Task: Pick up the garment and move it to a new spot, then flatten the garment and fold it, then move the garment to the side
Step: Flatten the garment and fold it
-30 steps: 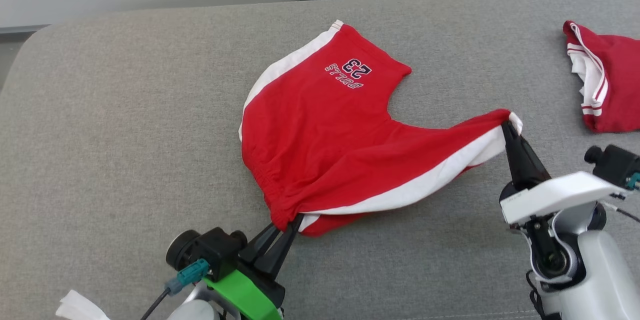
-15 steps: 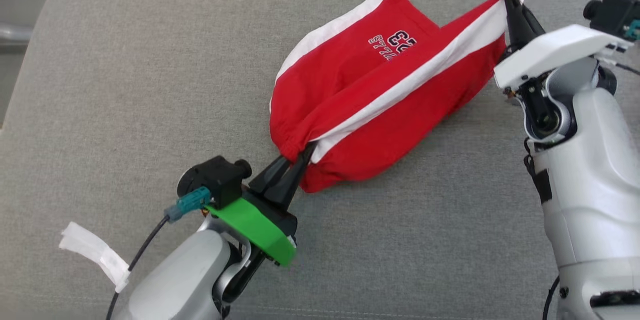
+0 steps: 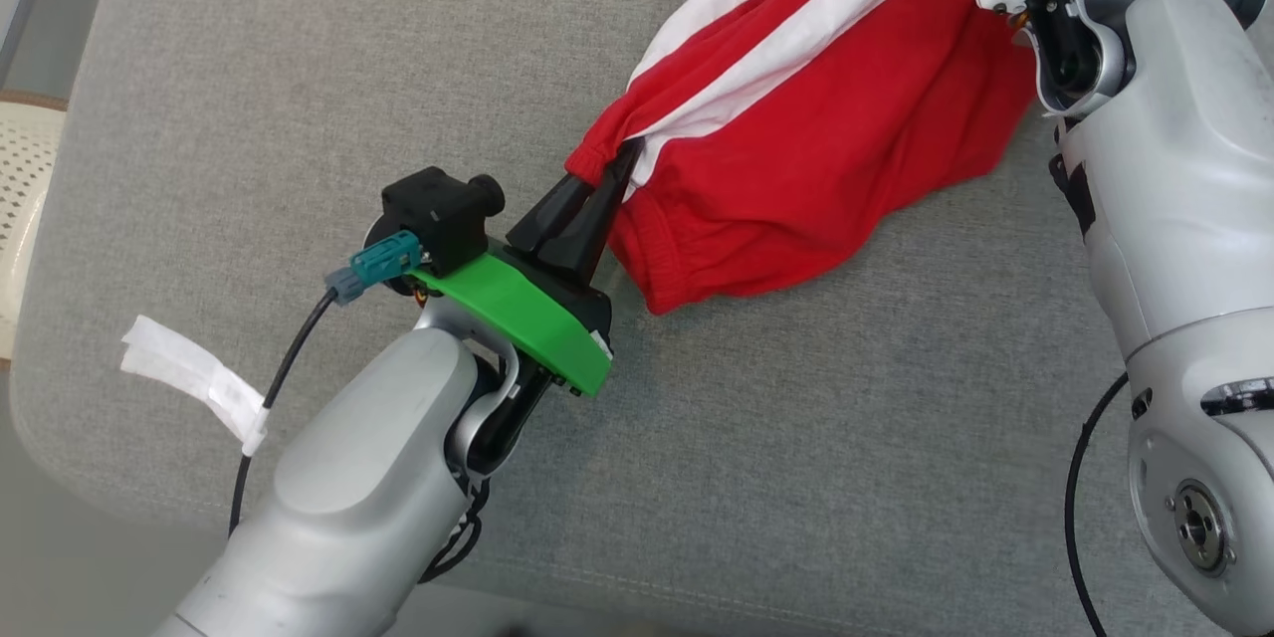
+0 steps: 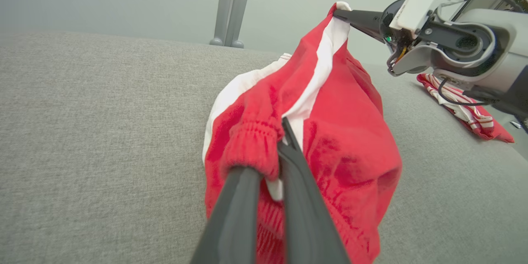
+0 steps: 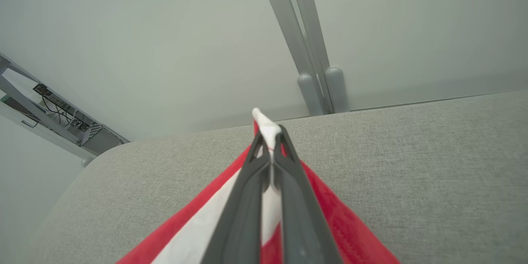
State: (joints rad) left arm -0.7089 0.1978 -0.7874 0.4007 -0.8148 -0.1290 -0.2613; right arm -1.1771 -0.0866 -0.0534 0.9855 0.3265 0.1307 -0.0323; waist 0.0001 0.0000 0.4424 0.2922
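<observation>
The garment (image 3: 816,129) is a pair of red shorts with white side stripes, hanging slack between my two grippers over the grey padded surface (image 3: 299,50). My left gripper (image 3: 622,159) is shut on the gathered waistband corner (image 4: 255,144). My right gripper (image 5: 270,140) is shut on the white-striped leg hem; in the left wrist view that gripper (image 4: 340,11) pinches the hem tip. The garment's lower fold (image 3: 727,269) rests on the surface.
A second red and white garment (image 4: 466,109) lies on the surface to the right. A grey post (image 5: 313,70) stands behind the far edge. A white tape tag (image 3: 189,378) hangs from my left arm's cable. A pale perforated object (image 3: 25,189) sits past the left edge.
Both grippers have pulled the garment further up and right in the head view, bunching it so the printed number is hidden. The head view itself has shifted too.
</observation>
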